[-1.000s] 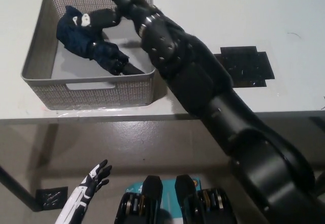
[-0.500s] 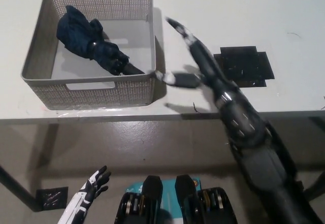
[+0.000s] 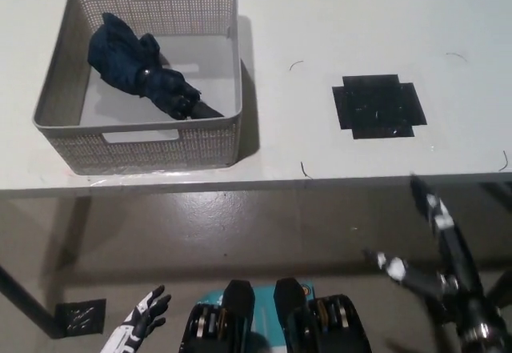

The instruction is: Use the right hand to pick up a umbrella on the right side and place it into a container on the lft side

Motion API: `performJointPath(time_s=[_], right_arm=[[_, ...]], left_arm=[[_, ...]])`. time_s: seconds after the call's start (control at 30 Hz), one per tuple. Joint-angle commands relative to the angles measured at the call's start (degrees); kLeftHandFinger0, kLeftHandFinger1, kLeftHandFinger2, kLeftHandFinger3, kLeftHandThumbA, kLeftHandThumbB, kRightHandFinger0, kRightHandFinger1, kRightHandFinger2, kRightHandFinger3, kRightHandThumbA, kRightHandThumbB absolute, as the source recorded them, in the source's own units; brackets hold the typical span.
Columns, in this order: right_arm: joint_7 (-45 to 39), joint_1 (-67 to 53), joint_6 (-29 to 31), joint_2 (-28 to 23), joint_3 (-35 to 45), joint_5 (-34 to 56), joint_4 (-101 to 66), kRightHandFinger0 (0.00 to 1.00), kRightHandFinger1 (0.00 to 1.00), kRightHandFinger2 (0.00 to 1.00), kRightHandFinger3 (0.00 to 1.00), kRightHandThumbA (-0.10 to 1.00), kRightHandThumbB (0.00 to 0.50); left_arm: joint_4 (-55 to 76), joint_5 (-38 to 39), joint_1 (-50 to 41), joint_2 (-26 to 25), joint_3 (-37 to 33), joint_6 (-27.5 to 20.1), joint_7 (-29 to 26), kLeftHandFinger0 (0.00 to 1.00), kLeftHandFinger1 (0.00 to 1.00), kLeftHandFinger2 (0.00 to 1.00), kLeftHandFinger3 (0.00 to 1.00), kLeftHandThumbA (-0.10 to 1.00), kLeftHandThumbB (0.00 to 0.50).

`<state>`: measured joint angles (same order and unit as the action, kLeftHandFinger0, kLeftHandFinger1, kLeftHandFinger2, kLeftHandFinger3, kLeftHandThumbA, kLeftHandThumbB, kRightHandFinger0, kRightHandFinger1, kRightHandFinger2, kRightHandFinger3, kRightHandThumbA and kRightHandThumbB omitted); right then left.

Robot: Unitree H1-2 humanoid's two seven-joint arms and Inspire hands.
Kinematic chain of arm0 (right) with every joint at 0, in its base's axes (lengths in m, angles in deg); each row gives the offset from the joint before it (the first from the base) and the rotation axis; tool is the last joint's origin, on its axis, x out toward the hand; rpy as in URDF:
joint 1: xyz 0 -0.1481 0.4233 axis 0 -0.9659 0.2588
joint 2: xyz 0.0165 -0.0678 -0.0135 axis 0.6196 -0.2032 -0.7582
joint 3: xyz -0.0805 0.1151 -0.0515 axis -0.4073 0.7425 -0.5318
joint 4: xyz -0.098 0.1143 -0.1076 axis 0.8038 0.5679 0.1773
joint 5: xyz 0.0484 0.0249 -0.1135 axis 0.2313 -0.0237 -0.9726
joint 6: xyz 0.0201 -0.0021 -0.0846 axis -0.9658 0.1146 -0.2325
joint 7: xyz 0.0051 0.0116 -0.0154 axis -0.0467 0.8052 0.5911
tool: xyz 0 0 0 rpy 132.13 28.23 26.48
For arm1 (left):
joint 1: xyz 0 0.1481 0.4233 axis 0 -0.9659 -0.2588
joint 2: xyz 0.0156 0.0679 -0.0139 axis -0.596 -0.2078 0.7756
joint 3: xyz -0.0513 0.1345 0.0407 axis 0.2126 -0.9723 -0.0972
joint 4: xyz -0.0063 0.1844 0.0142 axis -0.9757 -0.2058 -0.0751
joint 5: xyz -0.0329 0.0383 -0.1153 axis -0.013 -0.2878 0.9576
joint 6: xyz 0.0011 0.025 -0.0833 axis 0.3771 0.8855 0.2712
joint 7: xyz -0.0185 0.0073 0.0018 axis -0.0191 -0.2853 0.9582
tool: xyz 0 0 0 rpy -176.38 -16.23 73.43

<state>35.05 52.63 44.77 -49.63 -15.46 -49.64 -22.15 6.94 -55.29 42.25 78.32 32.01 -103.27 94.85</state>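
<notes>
A folded dark blue umbrella lies inside the grey mesh basket on the left of the white table, its black handle pointing toward the basket's near right corner. My black right hand hangs open below the table's front edge at the lower right, holding nothing, slightly blurred. My white left hand rests low at the bottom left, fingers spread.
A black tape cross marks the table's right part. The white table ends at a front edge running across the middle of the picture, with floor below it.
My right hand let go of the umbrella in the basket, pulled back across the table to the right, and dropped below the table edge. The left hand sank slightly lower.
</notes>
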Motion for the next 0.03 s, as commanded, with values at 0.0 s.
performJointPath(time_s=[0.0], right_arm=[[0.19, -1.10, 11.20, 1.60, 1.10, 6.17, 5.06, 1.00, 1.00, 1.00, 1.00, 1.00, 0.353]], left_arm=[[0.66, -1.10, -0.06, -0.83, -0.16, -3.16, -0.15, 1.00, 1.00, 1.00, 1.00, 1.00, 0.054]])
